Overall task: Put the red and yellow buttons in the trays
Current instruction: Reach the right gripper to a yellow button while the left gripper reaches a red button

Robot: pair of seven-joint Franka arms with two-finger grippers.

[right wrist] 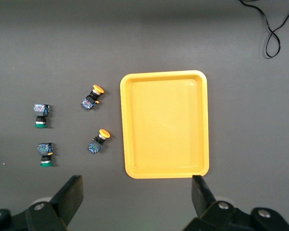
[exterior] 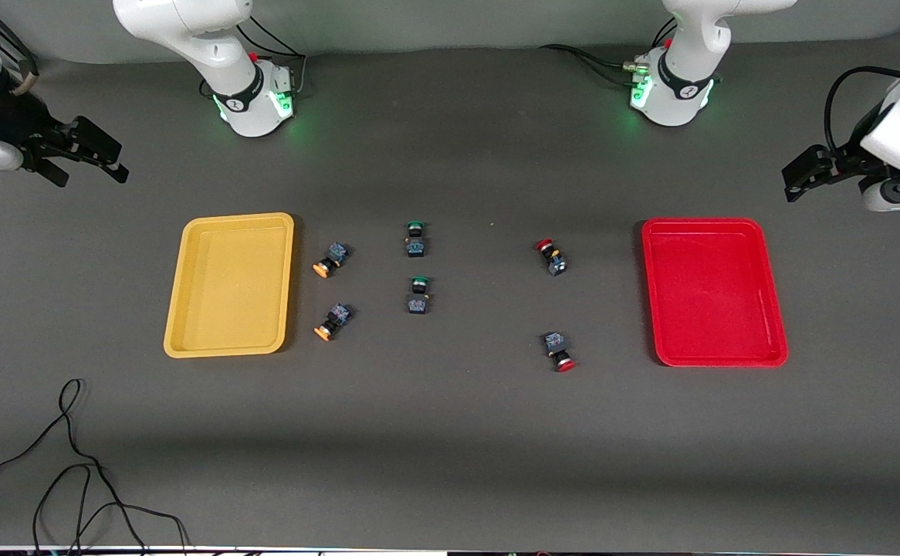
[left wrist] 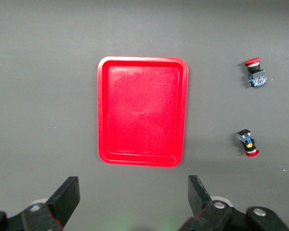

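Note:
The yellow tray [exterior: 230, 286] lies empty toward the right arm's end of the table, and the red tray [exterior: 712, 292] lies empty toward the left arm's end. Two yellow-capped buttons [exterior: 331, 259] [exterior: 333, 320] lie beside the yellow tray. Two red-capped buttons [exterior: 551, 256] [exterior: 559, 350] lie beside the red tray. My right gripper [exterior: 91, 166] is open and empty, high over the table's right-arm end; its view shows the yellow tray [right wrist: 164, 124]. My left gripper [exterior: 793, 179] is open and empty, high over the left-arm end; its view shows the red tray [left wrist: 142, 110].
Two green-capped buttons [exterior: 415, 238] [exterior: 418, 295] lie in the middle between the yellow and red ones. A thin black cable [exterior: 72, 463] loops on the table near the front camera at the right arm's end.

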